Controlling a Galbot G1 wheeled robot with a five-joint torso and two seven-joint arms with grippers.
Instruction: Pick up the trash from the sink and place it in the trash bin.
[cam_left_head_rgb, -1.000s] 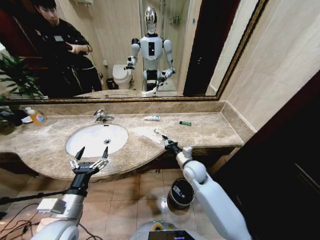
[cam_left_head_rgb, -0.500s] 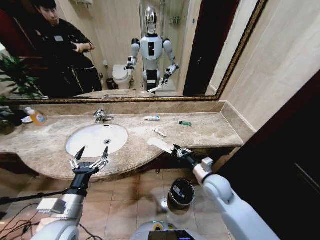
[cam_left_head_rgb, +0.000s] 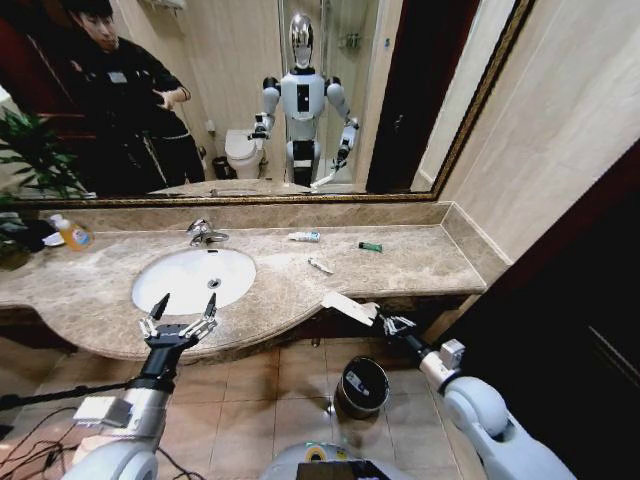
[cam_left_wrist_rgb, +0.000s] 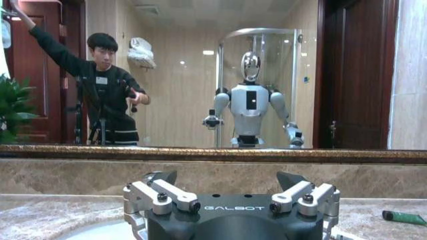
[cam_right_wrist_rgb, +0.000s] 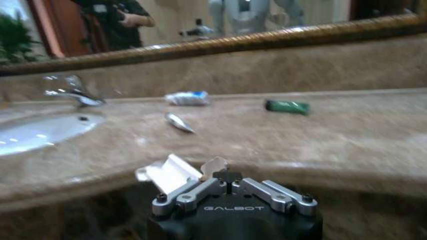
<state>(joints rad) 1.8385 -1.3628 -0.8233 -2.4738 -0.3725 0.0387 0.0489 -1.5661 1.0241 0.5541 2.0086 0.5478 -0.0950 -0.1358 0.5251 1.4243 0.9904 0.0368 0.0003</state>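
While the marble surface (cam_left_head_rgb: 420, 262) spreads around the sink (cam_left_head_rgb: 193, 278), the trash bin (cam_left_head_rgb: 363, 385) stands on the floor below its edge. Above the bin, the right gripper (cam_left_head_rgb: 386, 321) has its jaws clamped on a white piece of packaging; the left gripper (cam_left_head_rgb: 180, 318) hangs spread before the sink. Behind lie a white-and-blue tube (cam_left_head_rgb: 304, 236), a sachet (cam_left_head_rgb: 320, 266) and a green piece (cam_left_head_rgb: 370, 246).

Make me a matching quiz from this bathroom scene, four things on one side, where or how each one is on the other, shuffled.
1. right hand
2. left hand
3. trash bin
4. green piece

A. on the floor, below the counter edge
B. open, in front of the sink
C. on the counter near the back wall
D. shut on a white paper scrap

Pairs: 1-D, 2-B, 3-A, 4-C
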